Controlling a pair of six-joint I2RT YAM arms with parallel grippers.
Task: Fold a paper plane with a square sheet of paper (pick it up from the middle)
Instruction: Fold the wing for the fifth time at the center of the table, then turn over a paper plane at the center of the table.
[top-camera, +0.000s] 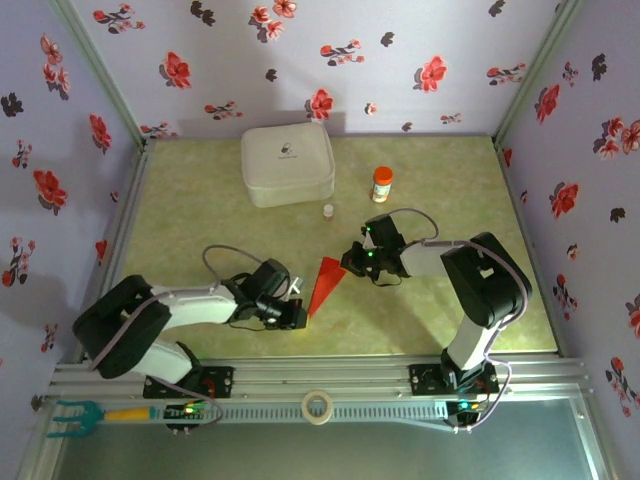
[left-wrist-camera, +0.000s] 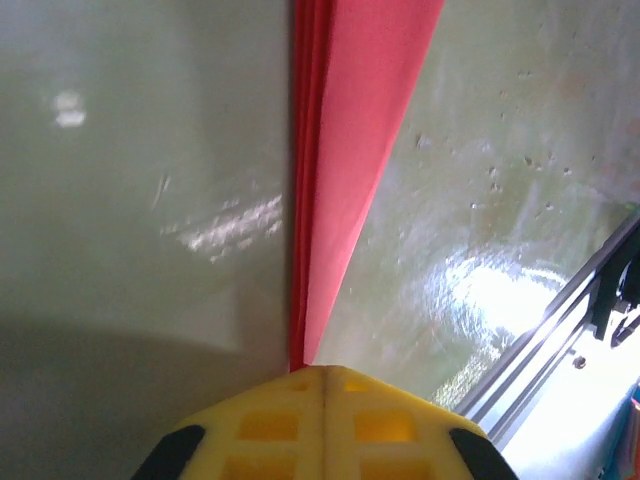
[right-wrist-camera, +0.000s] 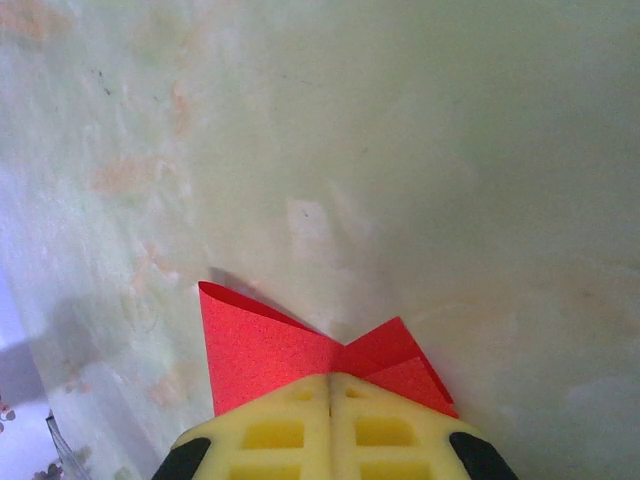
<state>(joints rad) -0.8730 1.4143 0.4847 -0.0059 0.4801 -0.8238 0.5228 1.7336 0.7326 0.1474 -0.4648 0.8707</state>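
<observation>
I had the paper plane (top-camera: 325, 283) pinched at both ends near the middle of the top view, slanting from lower left to upper right. The left gripper (top-camera: 299, 313) was closed tight on the narrow nose. In the left wrist view its yellow pads (left-wrist-camera: 270, 425) met with no gap, and the red layers (left-wrist-camera: 340, 150) ran straight up the frame from the seam between them. The right gripper (top-camera: 351, 264) was shut just as firmly on the wide tail. In the right wrist view the paper (right-wrist-camera: 260, 350) flared out to either side of the closed pads (right-wrist-camera: 395, 425) like two small wings.

I judged that this two-ended hold was there to keep the stacked folds pressed together and the centre ridge pulled straight, so the creases would not spring open. With the folds this far along, the shaping looked nearly finished to me. I could not tell whether the plane's lower edge touched the desk (top-camera: 200, 200) or hung just above it.

As for containers, the white case (top-camera: 287, 165) sat closed at the upper middle of the desk, well apart from the plane, and its contents were hidden from me. Just to its right stood the orange-capped bottle (top-camera: 382, 184), upright with its cap on, and a small vial (top-camera: 327, 211) stood between the case and the plane. Whether either held anything was too small to make out. A roll of tape (top-camera: 318, 407) lay on the rail at the bottom centre of the frame, playing no part in the hold
</observation>
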